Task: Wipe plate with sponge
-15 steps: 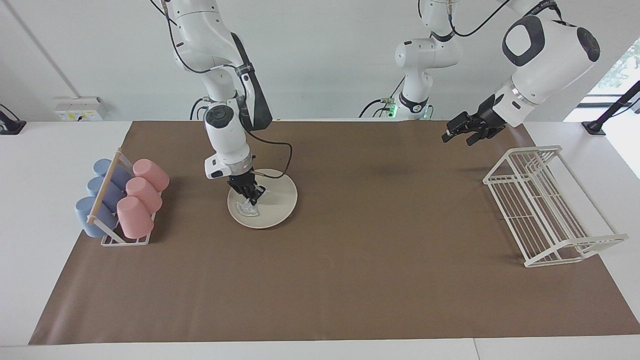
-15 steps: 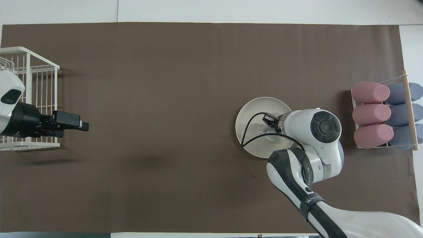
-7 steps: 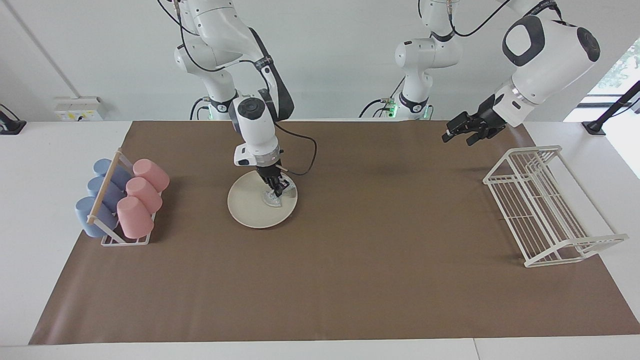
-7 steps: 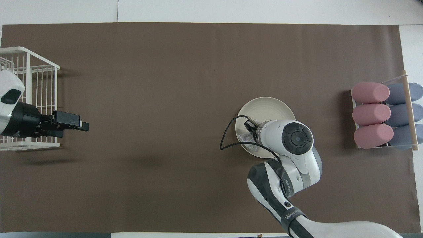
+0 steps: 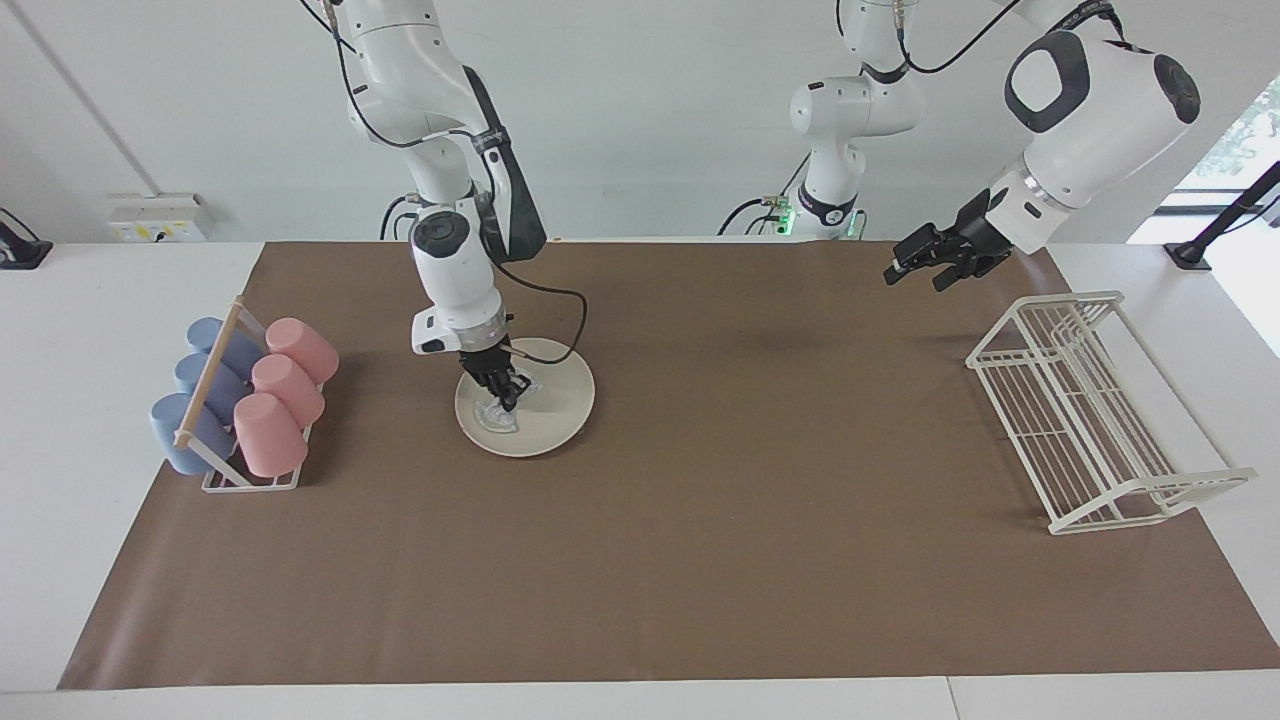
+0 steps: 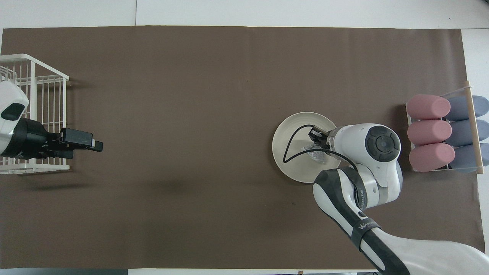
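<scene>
Plate [image 5: 548, 404]: cream-white, flat on the brown mat [image 5: 700, 560], toward the right arm's end of the table, beside the rack of cups [image 5: 245, 400]; laid flat, presumably so its face can be scrubbed. Sponge [image 5: 497, 415]: silvery mesh, pressed onto the plate's surface. Right gripper [image 5: 502, 392]: pointing down, fingers closed on the sponge's top, likely mid-wipe. Left gripper [image 5: 917, 263]: waiting in the air near the white wire rack [image 5: 1095, 415], holding nothing; its fingers are wide open

My arms [image 5: 455, 255] are glossy white shells with dark grey joint caps and black bands. A black cable [image 5: 560, 300] loops off my right wrist. My grippers [image 5: 925, 262] are black; a strap reads "WANLI"-like lettering.
</scene>
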Robot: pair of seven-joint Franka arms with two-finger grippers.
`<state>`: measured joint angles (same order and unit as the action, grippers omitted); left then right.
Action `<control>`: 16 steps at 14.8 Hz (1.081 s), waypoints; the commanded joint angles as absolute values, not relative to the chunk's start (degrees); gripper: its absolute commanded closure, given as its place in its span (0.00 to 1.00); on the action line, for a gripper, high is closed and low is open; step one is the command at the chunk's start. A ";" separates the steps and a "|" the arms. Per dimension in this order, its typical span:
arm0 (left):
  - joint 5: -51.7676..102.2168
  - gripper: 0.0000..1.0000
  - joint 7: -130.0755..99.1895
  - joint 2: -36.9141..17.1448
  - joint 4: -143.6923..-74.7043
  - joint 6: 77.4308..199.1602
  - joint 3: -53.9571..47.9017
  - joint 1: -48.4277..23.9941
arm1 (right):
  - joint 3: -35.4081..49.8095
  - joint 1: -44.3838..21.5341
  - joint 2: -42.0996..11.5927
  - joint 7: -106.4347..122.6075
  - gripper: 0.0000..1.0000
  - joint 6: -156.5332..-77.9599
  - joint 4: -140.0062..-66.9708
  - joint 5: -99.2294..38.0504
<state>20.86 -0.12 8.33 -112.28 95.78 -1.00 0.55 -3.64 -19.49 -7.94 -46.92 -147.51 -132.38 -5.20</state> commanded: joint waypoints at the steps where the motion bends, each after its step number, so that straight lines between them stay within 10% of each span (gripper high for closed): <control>1: 19.69 0.00 -0.62 8.26 -111.71 94.92 -1.23 0.88 | -3.25 -19.95 -10.46 -46.31 1.00 -148.54 -132.28 -5.54; 16: 19.69 0.00 -0.62 8.26 -111.62 94.92 -1.23 0.88 | -3.25 -30.50 -8.36 -74.71 1.00 -141.00 -126.40 -5.54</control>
<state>20.86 -0.12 8.33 -112.28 95.78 -1.00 0.55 -3.48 -30.91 -8.66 -73.71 -145.10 -129.64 -5.21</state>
